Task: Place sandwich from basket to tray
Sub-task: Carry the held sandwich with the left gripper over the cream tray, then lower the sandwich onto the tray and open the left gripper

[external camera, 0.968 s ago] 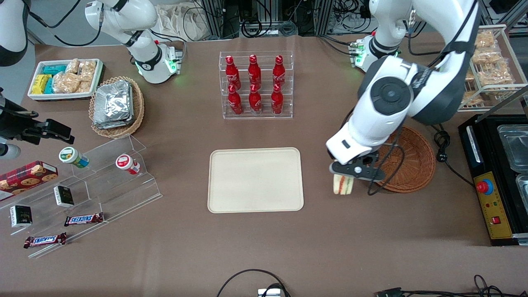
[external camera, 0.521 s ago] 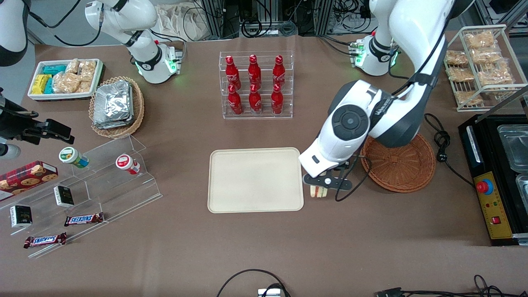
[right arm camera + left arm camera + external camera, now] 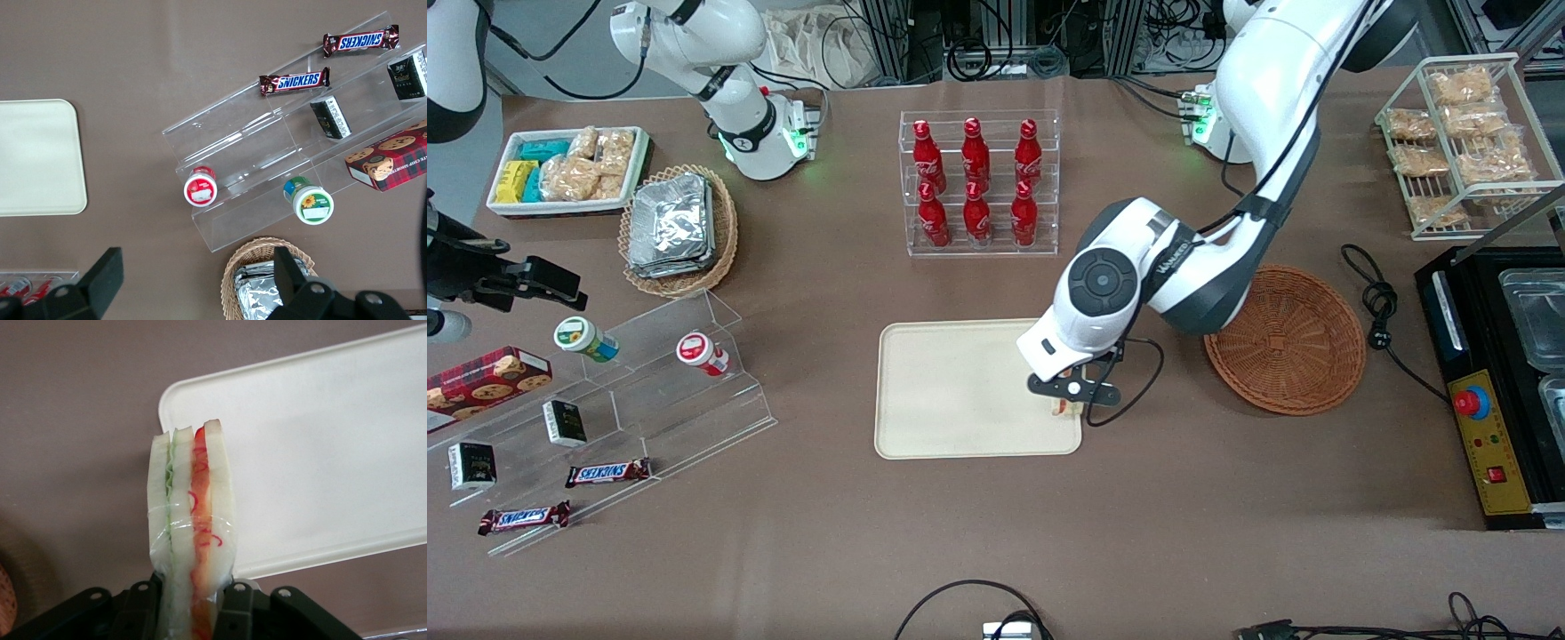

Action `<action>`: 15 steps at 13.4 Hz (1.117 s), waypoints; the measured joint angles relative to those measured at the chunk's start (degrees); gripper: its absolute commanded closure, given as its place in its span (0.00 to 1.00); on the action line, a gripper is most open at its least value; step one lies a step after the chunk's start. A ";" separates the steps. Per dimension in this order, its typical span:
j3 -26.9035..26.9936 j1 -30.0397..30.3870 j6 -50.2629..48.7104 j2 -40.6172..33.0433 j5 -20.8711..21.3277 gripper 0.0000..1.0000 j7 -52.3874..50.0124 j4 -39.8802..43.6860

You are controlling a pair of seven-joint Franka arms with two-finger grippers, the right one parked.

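Pincer (image 3: 1069, 402) is clamped on the sandwich (image 3: 1064, 408), hanging over the tray (image 3: 960, 391) at the corner nearest the front camera on the working arm's side. Wrist view confirms: both fingers (image 3: 237, 603) squeeze the wedge's (image 3: 192, 520) outer bread slices, filling edge facing the camera, green layer and red-pink layer side by side, clear wrap around the middle. Wedge stands upright in the grip, its tip over the tray's rounded corner (image 3: 300, 453). Cannot tell whether it touches the tray surface.

Basket (image 3: 1286, 340) sits on the bench (image 3: 996, 533) beside the tray, toward the working arm's end, with nothing visible in it. A gap of bare bench lies between basket and tray.

Bottle rack (image 3: 978, 182) with six red bottles is farther from the front camera than the tray. Clear stepped shelf (image 3: 649, 382) with snack bars and small jars is toward the parked arm's end. Wire rack of bagged snacks (image 3: 1463, 142) is toward the working arm's end, farther from the camera than the basket.
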 measured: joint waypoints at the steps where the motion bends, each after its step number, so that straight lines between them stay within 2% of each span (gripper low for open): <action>1: 0.00 -0.85 0.08 0.70 1.13 0.68 -0.99 0.01; 3: 0.02 -1.94 1.11 2.46 2.66 0.69 -3.88 0.02; 10: 0.06 -3.15 6.48 7.04 3.17 0.69 -7.43 0.04; 15: 0.06 -4.63 7.15 8.80 6.45 0.69 -9.80 0.05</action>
